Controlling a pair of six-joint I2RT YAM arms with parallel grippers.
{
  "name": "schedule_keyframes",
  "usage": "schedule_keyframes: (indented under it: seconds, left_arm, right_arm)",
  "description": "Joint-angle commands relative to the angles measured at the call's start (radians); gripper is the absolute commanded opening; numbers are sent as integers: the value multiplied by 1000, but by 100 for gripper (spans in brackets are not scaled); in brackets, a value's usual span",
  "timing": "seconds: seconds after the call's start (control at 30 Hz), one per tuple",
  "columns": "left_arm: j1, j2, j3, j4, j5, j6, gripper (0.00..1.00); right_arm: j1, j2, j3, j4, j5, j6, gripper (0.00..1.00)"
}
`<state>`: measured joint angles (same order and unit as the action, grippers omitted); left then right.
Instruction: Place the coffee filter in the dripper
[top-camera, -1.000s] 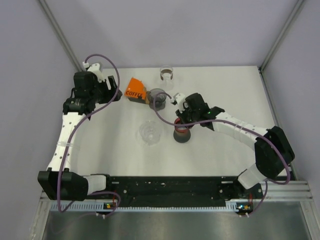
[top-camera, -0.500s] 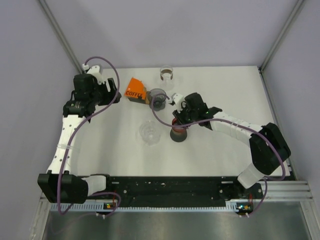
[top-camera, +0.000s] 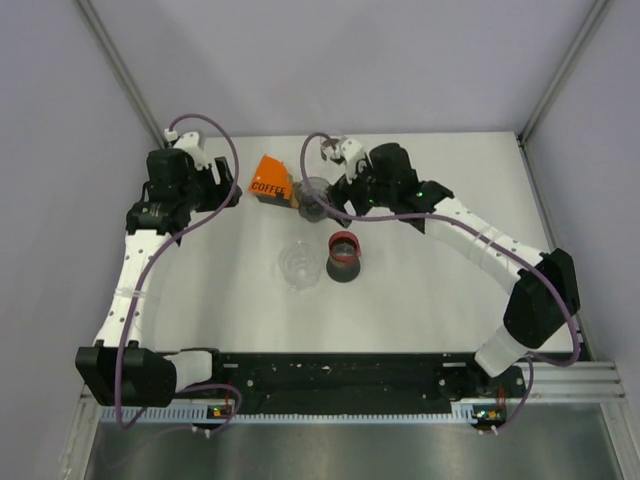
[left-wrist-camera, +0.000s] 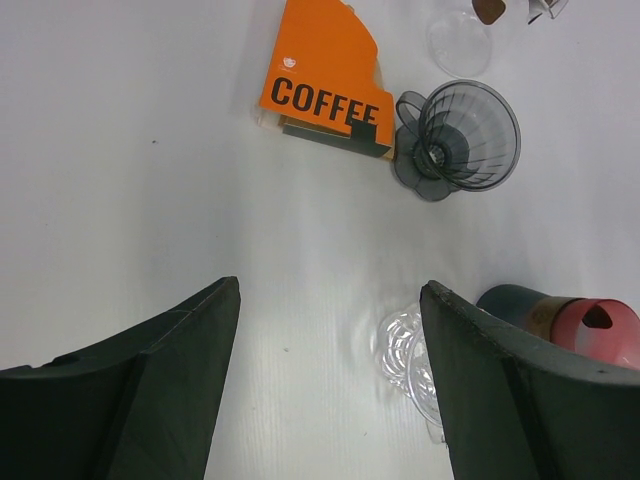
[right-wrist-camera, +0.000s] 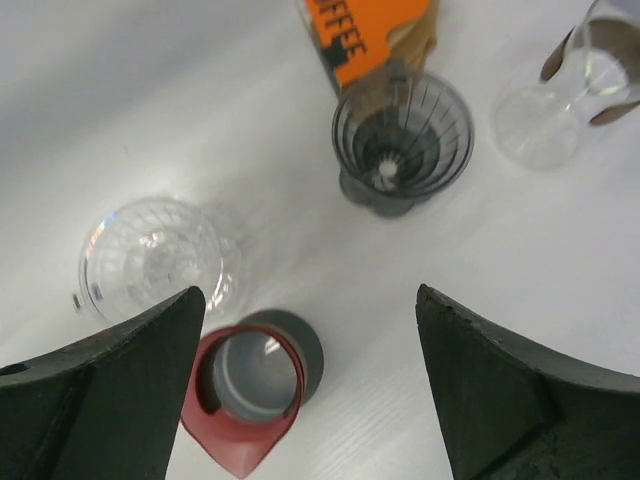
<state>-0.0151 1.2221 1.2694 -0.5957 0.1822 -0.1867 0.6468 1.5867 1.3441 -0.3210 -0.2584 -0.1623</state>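
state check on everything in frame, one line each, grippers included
left gripper: open, empty
right gripper: open, empty
grey dripper: upright, no filter inside
orange COFFEE box: on the table beside the dripper, brown paper showing at its edge
clear glass cup: upright, empty
red-rimmed pot: upright, not held, nothing visible inside
glass carafe: partly cut off, looks empty

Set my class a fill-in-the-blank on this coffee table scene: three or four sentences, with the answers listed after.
The orange box bears the word ____ in black.
The grey dripper beside it holds ____ filter yet.
The left gripper and right gripper both stand ____, gripping nothing.
The dark jug has a ____ lid.
Missing words: COFFEE; no; open; red.
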Motion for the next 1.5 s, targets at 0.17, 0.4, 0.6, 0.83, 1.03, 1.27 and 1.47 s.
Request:
schedule_keyframes:
  seconds: [0.17,0.4,0.6,0.83,1.03,1.27,1.47]
  left_arm:
    - [9,-7,1,47,-6,9,78]
    - [7,-10,-8,46,-4,6,78]
    - [7,-4,-21,54,2,4,78]
    - [9,-7,-27,57,2,4,77]
    - [9,-9,-30,57,2,4,77]
    - [7,-1,-31,65,16,6,77]
    - [9,7,-30,66,23,18,77]
  right_arm:
    - [1,261,357,-15,185,256,83]
    - [1,513,602,-121,427,336,72]
    - [-7,648,699,-153,470,389,67]
    - [-30,759,765,-161,389,443,40]
    - [-52,751,757,-164,360,517,7]
    - [-76,613,679,-164,272,567,0]
    - [-98,435,600,-148,263,580,0]
